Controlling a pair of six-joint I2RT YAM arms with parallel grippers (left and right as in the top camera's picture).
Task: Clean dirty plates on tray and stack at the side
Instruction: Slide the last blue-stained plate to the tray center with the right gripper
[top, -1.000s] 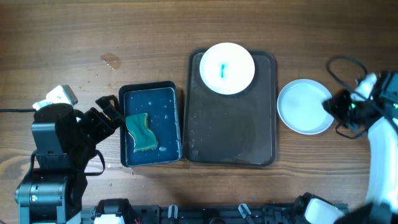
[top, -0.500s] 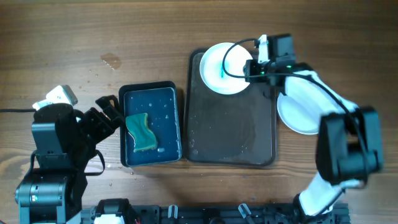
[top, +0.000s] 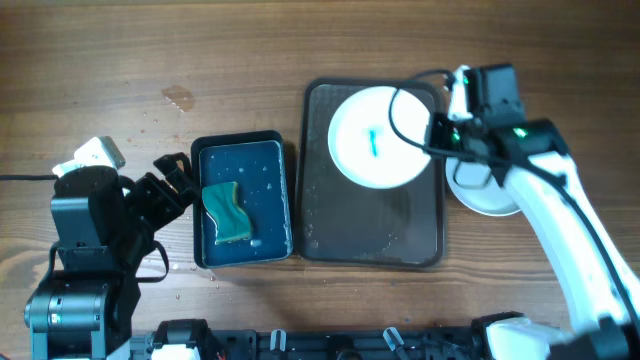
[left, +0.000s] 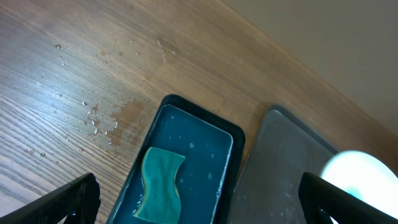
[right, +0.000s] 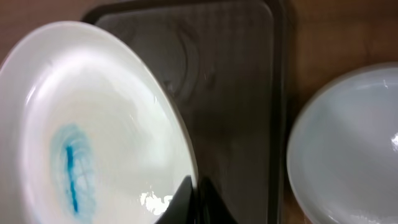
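Note:
A white plate (top: 372, 138) with a blue smear at its centre hangs tilted over the far part of the dark brown tray (top: 370, 225). My right gripper (top: 436, 135) is shut on its right rim. The right wrist view shows the fingers (right: 196, 194) pinching that plate (right: 93, 124) over the tray (right: 236, 68). A plain white plate (top: 492, 197) lies on the table to the right of the tray, partly under my right arm; it also shows in the right wrist view (right: 354, 143). My left gripper (top: 176, 180) is open and empty, left of the blue tray.
A smaller dark blue tray (top: 240, 200) holding water and a green sponge (top: 228, 211) sits left of the brown tray; both appear in the left wrist view, the tray (left: 193, 149) and the sponge (left: 160, 186). Water drops (top: 178, 97) spot the wood at far left.
My right arm swung in from the right edge, closed on the smeared plate's rim and lifted it off the tray's far end toward me. The left arm has not moved.

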